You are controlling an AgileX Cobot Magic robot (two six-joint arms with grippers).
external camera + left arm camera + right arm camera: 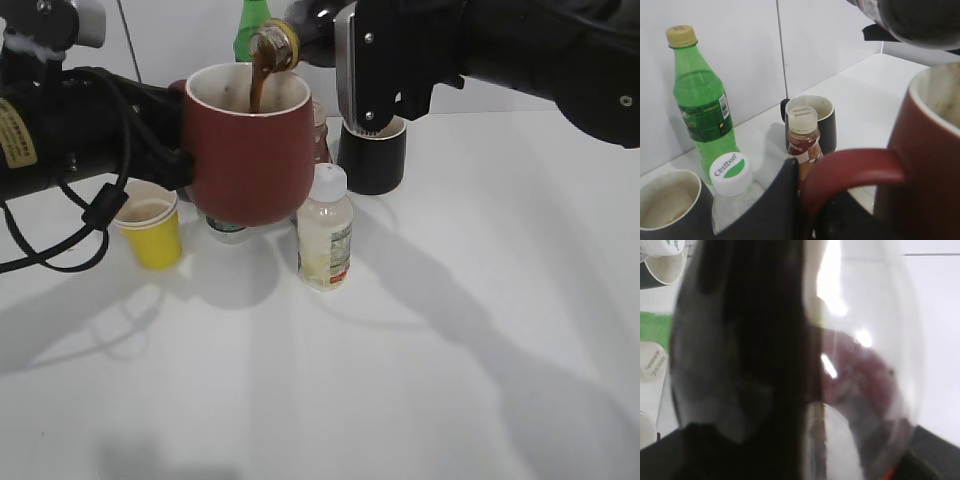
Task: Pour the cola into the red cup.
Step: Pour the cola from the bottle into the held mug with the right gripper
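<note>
My left gripper [186, 150] is shut on the handle [855, 167] of the red cup [250, 150] and holds it above the table. My right gripper [335, 50] is shut on the cola bottle [274, 45], tilted with its gold-ringed neck over the cup's rim. A brown stream of cola runs into the cup. In the left wrist view the cup [927, 165] fills the right side and the bottle [920, 20] hangs above it. In the right wrist view the bottle [740, 365] fills the frame, with the cup [860, 375] showing through its clear part.
Below and behind the cup stand a yellow paper cup [152, 232], a pale bottle with a white cap [325, 235], a black mug [372, 158], a green bottle [702, 105], a small brown bottle [802, 137] and another mug [667, 202].
</note>
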